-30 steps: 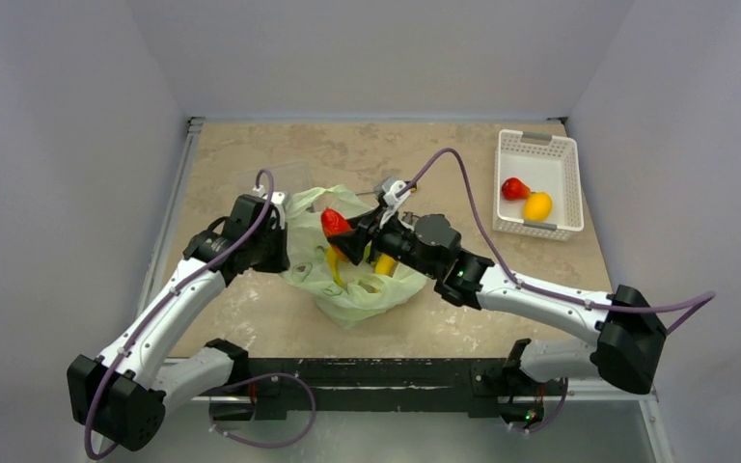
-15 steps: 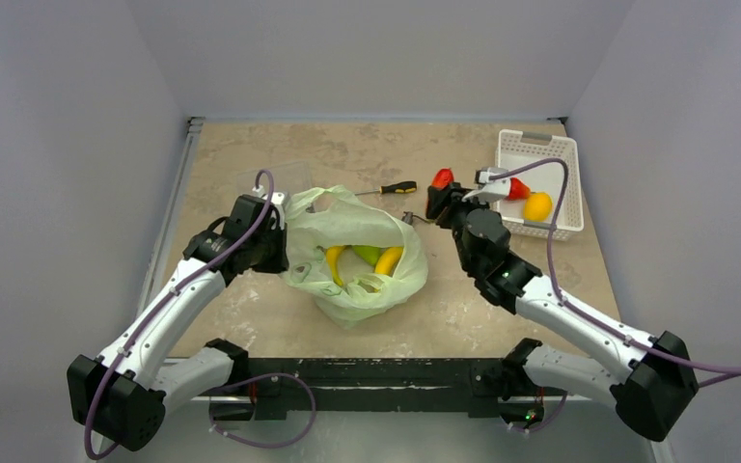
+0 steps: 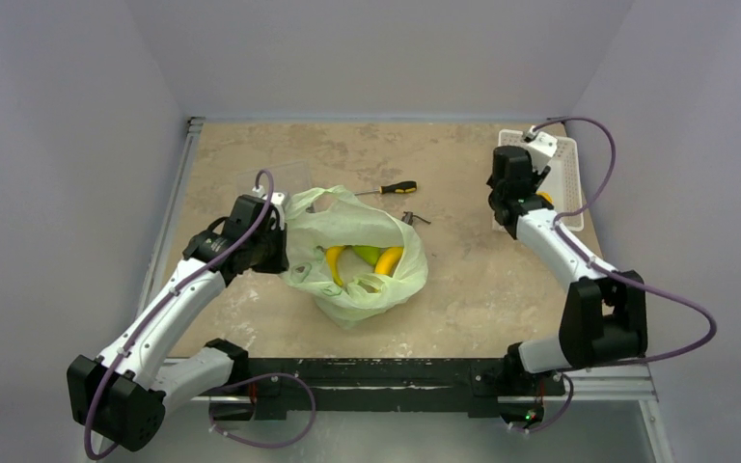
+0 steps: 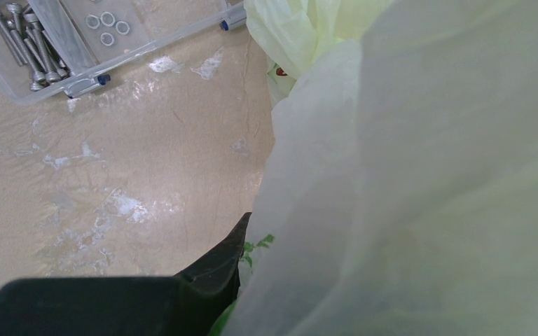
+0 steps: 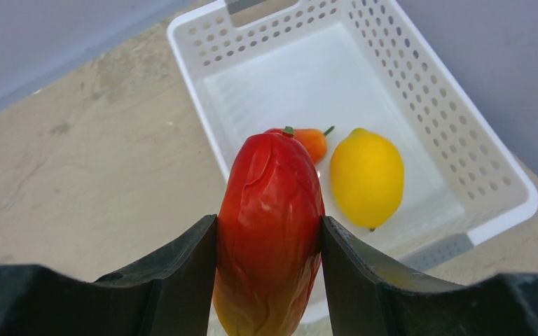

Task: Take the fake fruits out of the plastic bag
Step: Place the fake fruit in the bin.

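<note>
Your right gripper (image 5: 269, 234) is clamped on a glossy red elongated plastic fruit (image 5: 269, 182), one finger pressing each side. It holds the fruit over the near rim of the white slotted plastic basket (image 5: 420, 77), which stands at the far right corner of the counter. Inside the basket lie a yellow plastic lemon (image 5: 366, 176) and a small red-orange fruit (image 5: 309, 140), side by side.

Your left gripper (image 3: 275, 239) is at the left edge of the thin pale yellow-green plastic bag (image 3: 343, 217). The film covers it in the wrist view, with only one dark finger (image 4: 214, 269) showing, but it is closed. The bag lies open in the middle of the counter, toward the left edge, with a yellow banana (image 3: 334, 262), a green pear (image 3: 367, 255) and an orange-yellow fruit (image 3: 389, 258) inside.
</note>
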Robot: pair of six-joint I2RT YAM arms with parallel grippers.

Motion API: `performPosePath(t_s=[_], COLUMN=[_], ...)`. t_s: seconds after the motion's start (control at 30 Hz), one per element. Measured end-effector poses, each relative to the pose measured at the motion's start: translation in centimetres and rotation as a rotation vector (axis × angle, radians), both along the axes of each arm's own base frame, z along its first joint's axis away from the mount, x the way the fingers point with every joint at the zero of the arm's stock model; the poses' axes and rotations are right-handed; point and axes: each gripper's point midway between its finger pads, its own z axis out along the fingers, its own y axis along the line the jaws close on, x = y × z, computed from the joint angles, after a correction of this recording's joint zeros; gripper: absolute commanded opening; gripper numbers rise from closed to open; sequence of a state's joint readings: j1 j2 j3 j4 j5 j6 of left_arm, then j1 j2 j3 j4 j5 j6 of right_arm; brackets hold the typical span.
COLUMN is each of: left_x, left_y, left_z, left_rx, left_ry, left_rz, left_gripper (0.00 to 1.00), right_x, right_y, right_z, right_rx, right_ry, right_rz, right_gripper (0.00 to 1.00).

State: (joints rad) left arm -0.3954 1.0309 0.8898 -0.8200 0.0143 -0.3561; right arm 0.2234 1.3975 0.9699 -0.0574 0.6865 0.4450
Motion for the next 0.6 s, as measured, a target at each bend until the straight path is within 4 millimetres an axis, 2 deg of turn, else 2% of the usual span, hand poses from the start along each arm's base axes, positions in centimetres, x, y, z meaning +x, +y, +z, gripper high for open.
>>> performPosePath(t_s=[0.1,0.23,0.33,0.47,0.53,0.6], left_x=[0.0,0.0,-0.1,-0.1,-0.2,-0.3], left_y=[0.0,0.0,0.0,0.0,-0.1,-0.3], left_z=[0.0,0.1,0.1,0.1,0.1,0.1], left_rx=[0.000,-0.001,-0.001,-0.003,-0.003,-0.005], left_ry=[-0.001,-0.001,-0.002,0.000,0.001,0.002], left_rz=[0.000,0.000,0.000,-0.003,-0.007,-0.014], left_gripper=[0.00,0.00,0.00,0.00,0.00,0.00], right_x=[1.2,3.3,4.5,4.4,4.3,4.3], right_y=[-2.3,-3.8,-4.4,-4.9,-5.0,-5.0], right_z=[-0.9,-1.9,-3.4,-6.3,-7.4,-8.3], right_rx=[0.003,-0.010,-0.021,-0.030,-0.022,-0.001], right_ry=[0.052,0.129,0.197,0.306,0.345,0.370], right_rz=[-0.046,-0.056,-0.031,0.019,0.047,0.080], right_gripper=[0.00,0.01,0.09,0.21,0.29,0.33])
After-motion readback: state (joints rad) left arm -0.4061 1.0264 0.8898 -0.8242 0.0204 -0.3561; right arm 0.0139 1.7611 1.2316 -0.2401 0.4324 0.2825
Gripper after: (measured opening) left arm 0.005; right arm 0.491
